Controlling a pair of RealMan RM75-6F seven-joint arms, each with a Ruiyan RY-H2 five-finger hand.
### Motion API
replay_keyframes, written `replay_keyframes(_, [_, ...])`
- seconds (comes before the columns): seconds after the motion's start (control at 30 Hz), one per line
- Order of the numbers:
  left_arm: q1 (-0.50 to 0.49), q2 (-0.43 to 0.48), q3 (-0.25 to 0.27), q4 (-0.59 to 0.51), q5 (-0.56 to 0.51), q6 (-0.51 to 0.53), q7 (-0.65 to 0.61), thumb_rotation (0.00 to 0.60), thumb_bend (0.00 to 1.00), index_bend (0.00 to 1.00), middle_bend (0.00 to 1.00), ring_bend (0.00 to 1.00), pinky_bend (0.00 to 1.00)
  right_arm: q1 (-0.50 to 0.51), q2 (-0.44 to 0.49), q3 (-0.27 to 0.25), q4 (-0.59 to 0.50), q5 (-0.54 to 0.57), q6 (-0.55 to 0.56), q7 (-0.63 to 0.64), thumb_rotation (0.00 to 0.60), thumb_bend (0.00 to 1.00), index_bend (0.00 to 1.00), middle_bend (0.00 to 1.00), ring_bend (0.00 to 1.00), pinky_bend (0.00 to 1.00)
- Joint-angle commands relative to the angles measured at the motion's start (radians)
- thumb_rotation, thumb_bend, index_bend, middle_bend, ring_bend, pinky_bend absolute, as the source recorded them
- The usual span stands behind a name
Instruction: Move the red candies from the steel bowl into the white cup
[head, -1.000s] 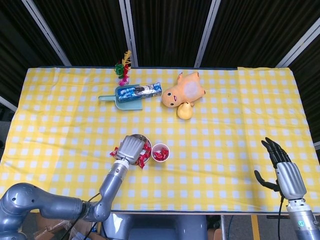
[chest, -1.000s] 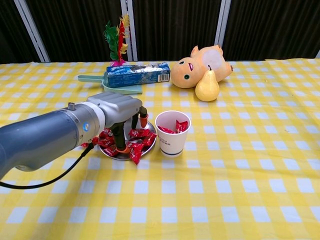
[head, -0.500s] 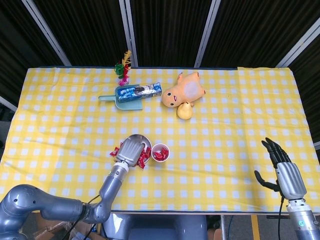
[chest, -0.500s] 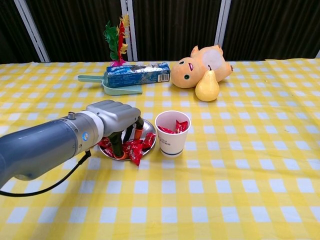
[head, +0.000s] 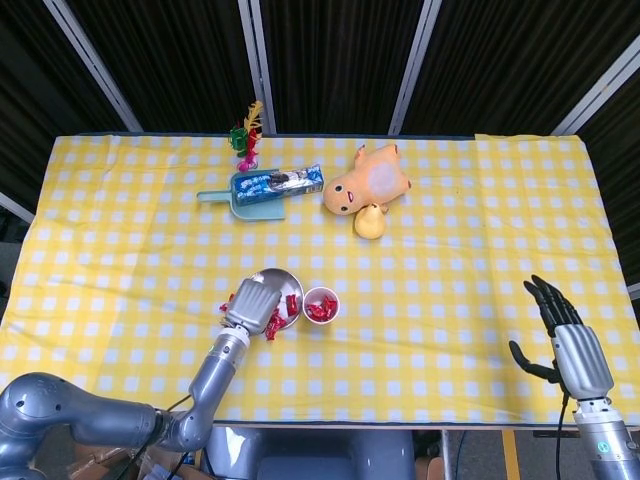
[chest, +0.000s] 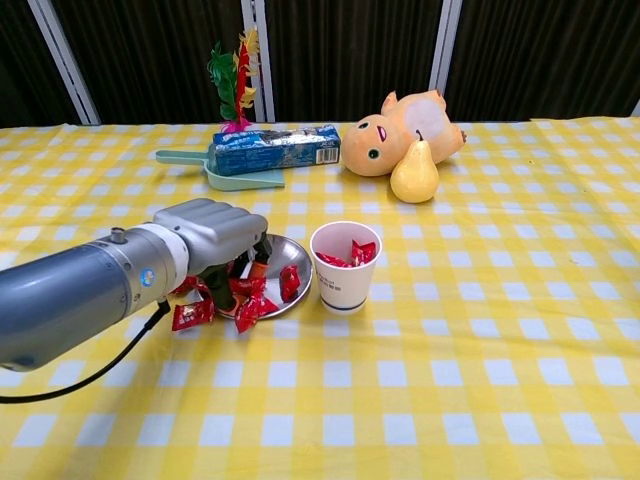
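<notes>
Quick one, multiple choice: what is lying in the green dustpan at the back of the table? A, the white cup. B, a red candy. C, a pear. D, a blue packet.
D: the blue packet lies across the green dustpan, while the pear stands apart beside the plush toy and the white cup sits nearer the front.

— What lies at the back of the checked cloth (chest: 480, 380)?
— A green dustpan (chest: 215, 170) with a blue packet (chest: 275, 149) lying across it, and a feathered toy (chest: 232, 85) standing just behind.
— And to the right of that?
— An orange plush (chest: 400, 132) on its side, with a yellow pear (chest: 414, 175) upright, touching its front.
</notes>
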Motion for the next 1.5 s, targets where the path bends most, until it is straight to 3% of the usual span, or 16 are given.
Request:
replay_keyframes(0.03, [0.007,0.031,-0.02,-0.029,0.02,0.015,-0.014,0.6,0.4,0.55,0.65,0.91,0.96,0.0,-0.001,0.0,0.001,-0.001,0.001,0.0,0.6,0.42,0.0,0.0,0.0,0.12])
replay_keyframes(0.47, [-0.003,0.139,-0.113,-0.138,0.063,0.031,-0.051,0.6,0.4,0.55,0.65,0.91,0.96,-0.001,-0.003,0.001,-0.001,-0.005,0.006,-0.01,0.6,0.42,0.0,0.0,0.0,0.12])
replay_keyframes(0.7, [-0.028,0.111,-0.121,-0.176,0.126,0.019,-0.07,0.6,0.4,0.55,0.64,0.91,0.96,0.0,-0.004,0.002,-0.001,-0.001,0.003,-0.002,0.6,0.42,0.0,0.0,0.0,0.12])
replay_keyframes(0.87, [-0.062,0.07,-0.126,-0.177,0.112,0.01,-0.035,0.6,0.4,0.55,0.63,0.91,0.96,0.001,-0.002,0.002,-0.002,-0.002,0.002,0.005,0.6,0.42,0.0,0.0,0.0,0.12])
replay_keyframes(1.07, [-0.087,0.044,-0.124,-0.176,0.065,0.014,0.013,0.6,0.4,0.51,0.58,0.91,0.96,0.0,0.0,0.003,-0.001,-0.002,0.004,0.012,0.6,0.42,0.0,0.0,0.0,0.12])
replay_keyframes(1.2, [-0.091,0.032,-0.124,-0.169,0.038,0.025,0.022,0.6,0.34,0.44,0.48,0.9,0.96,-0.001,0.001,0.003,0.0,-0.004,0.006,0.014,0.6,0.42,0.0,0.0,0.0,0.12])
replay_keyframes(1.37, [-0.08,0.025,-0.12,-0.173,0.058,0.042,-0.005,0.6,0.32,0.36,0.35,0.9,0.96,-0.001,0.001,0.002,0.0,-0.004,0.005,0.014,0.6,0.42,0.0,0.0,0.0,0.12])
replay_keyframes(1.5, [-0.07,0.034,-0.119,-0.183,0.085,0.051,-0.029,0.6,0.32,0.33,0.31,0.9,0.96,-0.001,0.0,0.002,-0.001,-0.004,0.005,0.012,0.6,0.42,0.0,0.0,0.0,0.12])
